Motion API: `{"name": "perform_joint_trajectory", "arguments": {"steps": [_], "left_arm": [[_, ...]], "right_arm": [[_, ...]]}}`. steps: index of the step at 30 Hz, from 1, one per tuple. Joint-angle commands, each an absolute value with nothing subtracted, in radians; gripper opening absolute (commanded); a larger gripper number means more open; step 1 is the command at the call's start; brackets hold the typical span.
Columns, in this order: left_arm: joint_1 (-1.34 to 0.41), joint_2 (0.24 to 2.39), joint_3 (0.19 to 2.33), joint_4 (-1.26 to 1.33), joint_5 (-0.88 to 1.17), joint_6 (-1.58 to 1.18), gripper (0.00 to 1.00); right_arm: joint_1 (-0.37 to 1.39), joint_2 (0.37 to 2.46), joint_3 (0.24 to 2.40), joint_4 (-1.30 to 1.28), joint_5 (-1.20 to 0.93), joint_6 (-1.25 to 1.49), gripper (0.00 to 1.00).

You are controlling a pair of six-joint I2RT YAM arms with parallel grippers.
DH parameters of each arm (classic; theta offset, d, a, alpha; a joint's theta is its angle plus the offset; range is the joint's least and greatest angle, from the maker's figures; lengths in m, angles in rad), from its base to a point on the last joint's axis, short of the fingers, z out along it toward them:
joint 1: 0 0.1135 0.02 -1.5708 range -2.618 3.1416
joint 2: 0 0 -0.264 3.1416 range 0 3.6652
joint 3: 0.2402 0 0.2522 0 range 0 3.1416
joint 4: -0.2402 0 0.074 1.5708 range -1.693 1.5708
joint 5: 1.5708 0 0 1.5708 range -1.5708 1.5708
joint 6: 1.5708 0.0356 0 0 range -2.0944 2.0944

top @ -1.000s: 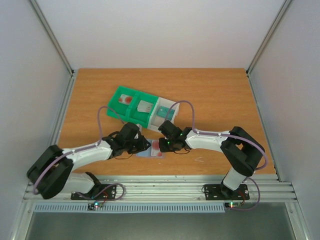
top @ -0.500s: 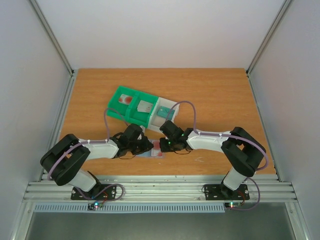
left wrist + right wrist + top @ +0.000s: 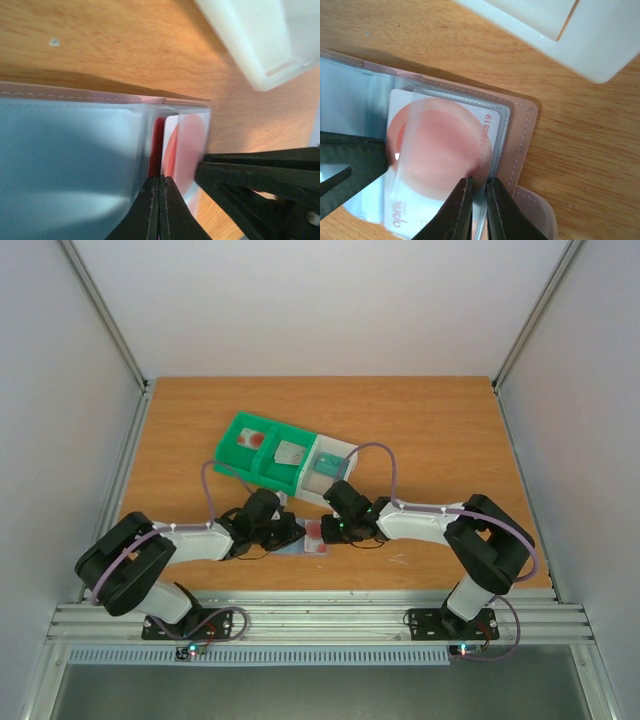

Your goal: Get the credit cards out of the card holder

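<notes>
The flat folding card holder [image 3: 521, 131], slate-blue inside with a stitched pale rim, lies open on the wooden table [image 3: 440, 440], at its near edge between the two arms and just in front of the green-and-white three-compartment plastic tray [image 3: 258, 472]. A white plastic credit card [image 3: 440, 150] with a red-pink disc sits in the holder's clear sleeve [image 3: 460, 97], one end projecting past the film. The right gripper [image 3: 479, 197] is nearly closed, with only a thin slit between the jaws. Its tips are planted at the card's enclosed end, apparently to anchor the holder. The left gripper [image 3: 160, 192] is closed tip to tip at the projecting end, probably to draw the card out. Whether the card edge is actually caught cannot be determined.
</notes>
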State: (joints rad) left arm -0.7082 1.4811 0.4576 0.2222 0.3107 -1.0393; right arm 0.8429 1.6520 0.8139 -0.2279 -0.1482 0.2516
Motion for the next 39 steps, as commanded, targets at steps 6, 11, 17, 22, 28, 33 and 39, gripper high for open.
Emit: {"name": "perform_joint_trajectory", "arguments": {"steps": [6, 11, 17, 22, 28, 33, 39], "left_arm": [[-0.724, 1.332, 0.464, 0.209, 0.327, -1.004, 0.0], [-0.723, 1.321, 0.452, 0.166, 0.298, -0.997, 0.01], [-0.723, 1.321, 0.451, 0.115, 0.263, -0.996, 0.03], [-0.722, 1.33, 0.452, 0.118, 0.235, -0.977, 0.17], [-0.722, 1.358, 0.458, 0.117, 0.234, -0.961, 0.24], [-0.722, 1.372, 0.457, 0.14, 0.248, -0.956, 0.24], [-0.722, 1.401, 0.447, 0.16, 0.25, -0.955, 0.24]], "right_arm": [[0.812, 1.641, 0.783, -0.24, -0.152, 0.254, 0.11], [0.798, 1.608, 0.805, -0.266, -0.175, 0.247, 0.13], [0.798, 1.604, 0.835, -0.262, -0.237, 0.271, 0.12], [0.798, 1.613, 0.856, -0.248, -0.252, 0.298, 0.12], [0.798, 1.628, 0.858, -0.257, -0.229, 0.317, 0.13], [0.798, 1.637, 0.852, -0.251, -0.218, 0.322, 0.13], [0.798, 1.666, 0.845, -0.23, -0.234, 0.331, 0.13]]}}
